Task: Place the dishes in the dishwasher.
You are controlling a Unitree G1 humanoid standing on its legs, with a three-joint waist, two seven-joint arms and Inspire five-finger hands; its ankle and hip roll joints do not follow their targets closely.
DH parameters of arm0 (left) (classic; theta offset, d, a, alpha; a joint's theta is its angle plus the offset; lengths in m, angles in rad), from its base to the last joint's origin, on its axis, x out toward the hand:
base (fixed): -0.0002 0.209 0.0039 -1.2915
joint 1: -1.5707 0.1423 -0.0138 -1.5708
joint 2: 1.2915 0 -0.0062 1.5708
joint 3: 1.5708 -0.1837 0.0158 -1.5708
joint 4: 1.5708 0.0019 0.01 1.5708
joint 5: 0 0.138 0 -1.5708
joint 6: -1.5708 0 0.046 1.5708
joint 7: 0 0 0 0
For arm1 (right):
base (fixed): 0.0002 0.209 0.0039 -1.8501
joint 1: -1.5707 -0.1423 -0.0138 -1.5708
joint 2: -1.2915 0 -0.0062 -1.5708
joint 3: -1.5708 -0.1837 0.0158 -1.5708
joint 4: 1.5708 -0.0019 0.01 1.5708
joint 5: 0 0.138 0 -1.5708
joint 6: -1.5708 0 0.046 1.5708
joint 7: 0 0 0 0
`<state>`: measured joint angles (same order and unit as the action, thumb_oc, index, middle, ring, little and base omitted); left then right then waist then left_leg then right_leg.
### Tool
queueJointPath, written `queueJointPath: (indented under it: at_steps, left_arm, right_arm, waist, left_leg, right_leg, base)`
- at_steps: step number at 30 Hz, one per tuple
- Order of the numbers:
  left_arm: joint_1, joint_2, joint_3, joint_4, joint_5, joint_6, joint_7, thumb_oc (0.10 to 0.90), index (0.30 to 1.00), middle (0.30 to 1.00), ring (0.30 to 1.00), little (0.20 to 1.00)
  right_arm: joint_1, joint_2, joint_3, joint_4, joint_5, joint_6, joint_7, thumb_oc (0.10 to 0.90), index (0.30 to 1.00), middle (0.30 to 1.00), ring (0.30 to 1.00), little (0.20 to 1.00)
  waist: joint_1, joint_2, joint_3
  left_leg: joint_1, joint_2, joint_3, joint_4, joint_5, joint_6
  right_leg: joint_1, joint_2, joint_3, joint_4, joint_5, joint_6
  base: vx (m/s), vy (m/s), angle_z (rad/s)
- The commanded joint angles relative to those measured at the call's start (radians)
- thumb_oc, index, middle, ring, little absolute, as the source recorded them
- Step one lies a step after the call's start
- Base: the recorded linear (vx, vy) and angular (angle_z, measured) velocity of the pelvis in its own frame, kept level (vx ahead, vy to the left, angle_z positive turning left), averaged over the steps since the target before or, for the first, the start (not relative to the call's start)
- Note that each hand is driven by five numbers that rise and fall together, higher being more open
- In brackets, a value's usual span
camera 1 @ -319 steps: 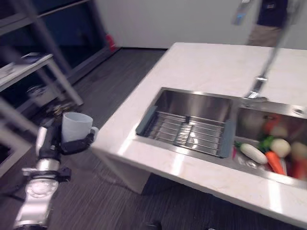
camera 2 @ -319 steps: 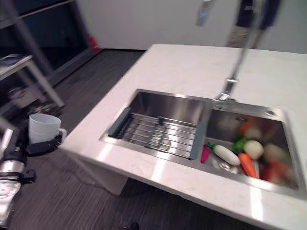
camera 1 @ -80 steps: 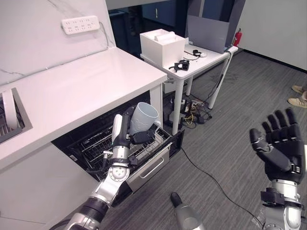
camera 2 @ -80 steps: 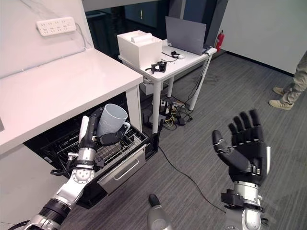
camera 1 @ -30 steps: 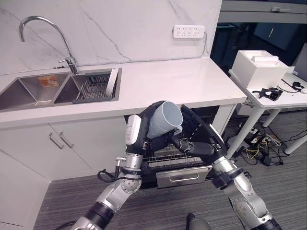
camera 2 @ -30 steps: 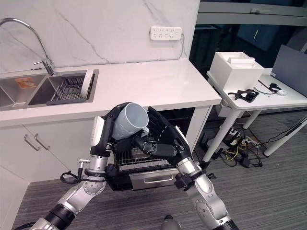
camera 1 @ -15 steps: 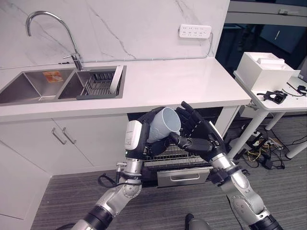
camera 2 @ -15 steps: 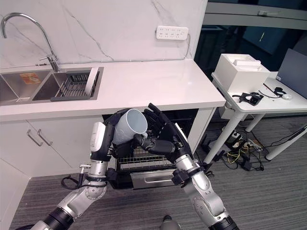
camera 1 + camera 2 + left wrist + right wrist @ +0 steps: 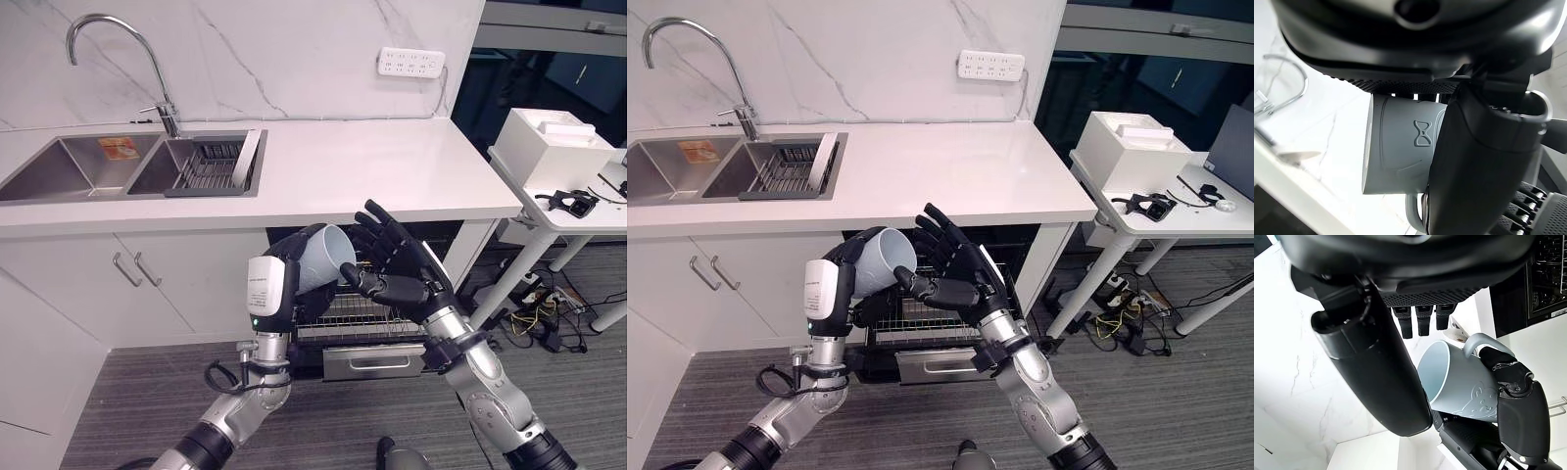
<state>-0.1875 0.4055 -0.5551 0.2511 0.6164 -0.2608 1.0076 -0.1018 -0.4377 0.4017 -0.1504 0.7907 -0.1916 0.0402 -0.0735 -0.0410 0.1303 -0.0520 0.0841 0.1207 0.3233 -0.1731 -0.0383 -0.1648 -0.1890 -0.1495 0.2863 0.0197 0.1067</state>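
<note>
A pale blue-grey mug [image 9: 325, 257] is tilted on its side in front of the counter, its mouth turned towards my right hand. My left hand [image 9: 292, 294] is shut on it, fingers round its body and thumb [image 9: 1474, 156] by the handle. My right hand [image 9: 404, 276] is open, with straight, spread fingers just beside the mug's mouth [image 9: 1437, 377] and its thumb [image 9: 1371, 367] close to the rim. Below both hands the dishwasher's wire rack [image 9: 364, 313] stands pulled out under the counter, above its steel front panel [image 9: 377, 362].
The white counter [image 9: 372, 166] overhangs the dishwasher. At its left a double sink [image 9: 98, 166] holds a drying rack with a white plate [image 9: 247, 157], under a tall faucet [image 9: 108, 34]. White cabinet doors [image 9: 137, 294] lie left, and a side table [image 9: 568, 186] with a white box lies right.
The view has swung to face the counter and dishwasher. My left hand kept hold of the mug and lowered it a little. My right hand rose, still spread, to beside the mug's mouth.
</note>
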Motion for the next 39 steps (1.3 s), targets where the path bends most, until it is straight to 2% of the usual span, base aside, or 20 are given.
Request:
queueJointPath:
  at_steps: [1,6,11,14,15,19,25,39]
  left_arm:
    - [-0.131,-0.009,0.018,-0.067,0.063,-0.04,0.104,0.4,0.3,0.3,0.3,0.3]
    - [-0.135,-0.008,0.019,-0.107,0.048,-0.015,0.078,0.4,0.3,0.3,0.3,0.3]
    - [-0.141,0.003,0.029,-0.202,0.018,0.042,0.006,0.4,0.3,0.3,0.3,0.3]
    - [-0.147,0.011,0.042,-0.274,-0.004,0.084,-0.054,0.4,0.3,0.3,0.3,0.3]
    - [-0.147,0.02,0.059,-0.334,-0.025,0.113,-0.106,0.4,0.3,0.3,0.3,0.3]
    - [-0.137,0.038,0.1,-0.438,-0.057,0.144,-0.197,0.4,0.3,0.3,0.3,0.3]
    - [-0.117,0.054,0.129,-0.49,-0.078,0.137,-0.243,0.4,0.3,0.3,0.3,0.3]
    - [-0.078,0.069,0.147,-0.513,-0.109,0.129,-0.296,0.4,0.3,0.3,0.3,0.3]
  right_arm:
    - [-0.131,0.034,-0.018,-0.068,0.037,-0.098,-0.005,0.8,0.9,0.9,0.9,0.9]
    - [-0.133,0.048,-0.005,-0.055,0.022,-0.092,-0.029,0.8,0.9,0.9,0.9,0.9]
    - [-0.131,0.064,0.007,-0.059,0.015,-0.068,-0.042,0.8,0.9,0.9,0.9,0.9]
    - [-0.132,0.072,0.016,-0.067,-0.002,-0.055,-0.056,0.8,0.9,0.9,0.9,0.9]
    - [-0.131,0.076,0.021,-0.074,-0.008,-0.044,-0.066,0.8,0.9,0.9,0.9,0.9]
    - [-0.126,0.081,0.027,-0.088,-0.031,-0.027,-0.08,0.8,0.9,0.9,0.9,0.9]
    - [-0.118,0.078,0.033,-0.086,-0.033,-0.024,-0.083,0.8,0.9,0.9,0.9,0.9]
    - [-0.134,0.078,0.026,-0.114,-0.043,-0.084,-0.1,0.8,0.9,0.9,0.9,0.9]
  waist:
    - [0.002,-0.007,-0.004]
    - [0.007,-0.003,-0.005]
    - [0.011,0.004,-0.005]
    - [0.015,0.008,-0.003]
    - [0.019,0.012,-0.002]
    - [0.029,0.018,0.001]
    - [0.036,0.022,0.002]
    - [0.044,0.029,0.006]
  left_leg:
    - [0.027,-0.025,-0.022,-0.023,-0.117,0.026]
    - [0.027,-0.027,-0.028,-0.023,-0.117,0.025]
    - [0.027,-0.029,-0.034,-0.023,-0.114,0.026]
    - [0.025,-0.032,-0.039,-0.023,-0.114,0.026]
    - [0.025,-0.034,-0.045,-0.023,-0.113,0.026]
    - [0.022,-0.039,-0.053,-0.023,-0.112,0.026]
    - [0.021,-0.041,-0.056,-0.023,-0.111,0.026]
    - [0.02,-0.045,-0.056,-0.023,-0.111,0.027]
  right_leg:
    - [0.121,0.028,0.061,0.014,-0.195,0.055]
    - [0.125,0.029,0.061,0.014,-0.2,0.053]
    - [0.128,0.03,0.058,0.014,-0.203,0.051]
    - [0.129,0.028,0.053,0.014,-0.205,0.051]
    - [0.13,0.027,0.049,0.014,-0.207,0.051]
    - [0.132,0.023,0.041,0.014,-0.211,0.051]
    - [0.133,0.021,0.037,0.014,-0.213,0.05]
    - [0.131,0.019,0.038,0.014,-0.214,0.052]
  base:
    - [0.0,0.0,0.0]
    - [0.0,0.0,0.0]
    - [0.0,0.0,0.0]
    - [-0.01,0.012,0.05]
    - [-0.01,0.019,0.13]
    - [-0.01,0.012,0.07]
    - [-0.01,0.005,0.08]
    - [0.0,0.001,0.01]
